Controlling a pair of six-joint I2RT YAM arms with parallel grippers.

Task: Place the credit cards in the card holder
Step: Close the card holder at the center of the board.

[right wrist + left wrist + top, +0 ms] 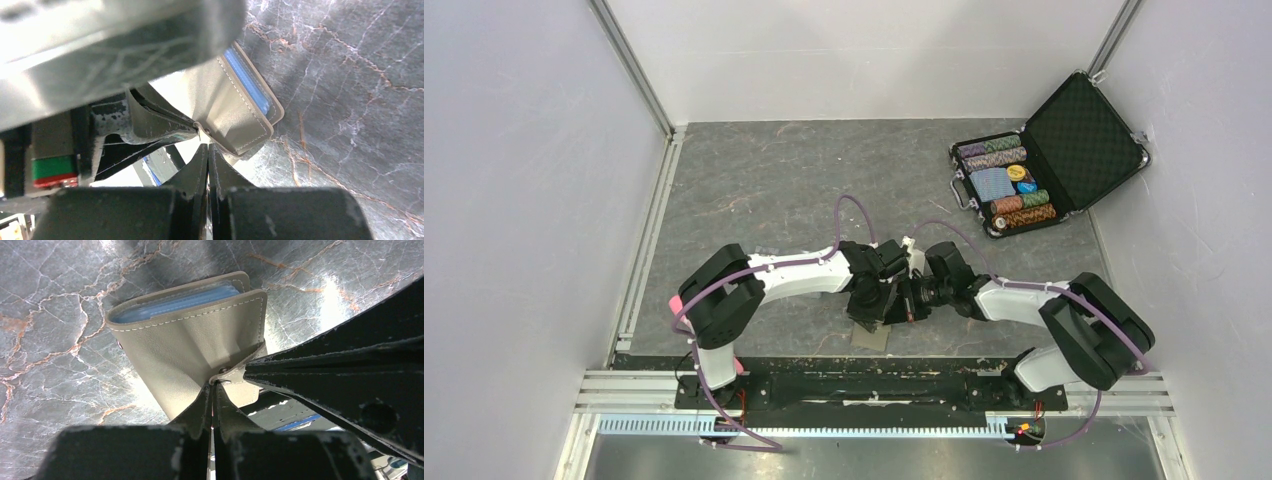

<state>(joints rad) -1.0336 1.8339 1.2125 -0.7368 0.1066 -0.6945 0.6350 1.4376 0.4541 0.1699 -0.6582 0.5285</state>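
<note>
The card holder [185, 347] is an olive-tan bifold, folded almost shut, with pale blue pockets showing at its open edge. It hangs just above the table and also shows in the right wrist view [235, 107] and below the grippers in the top view [871, 336]. My left gripper [215, 386] is shut on its snap strap [224, 371]. My right gripper [208, 146] is shut, its tips touching the strap's snap end [205, 131] from the other side. In the top view both grippers meet at the table's middle front [894, 290]. Greyish credit cards show in part on the table beside my left arm.
An open black poker-chip case [1044, 165] with chips and a blue deck stands at the back right. Metal rails run along the left edge [649, 240] and the near edge [874, 385]. The table is dark marbled grey.
</note>
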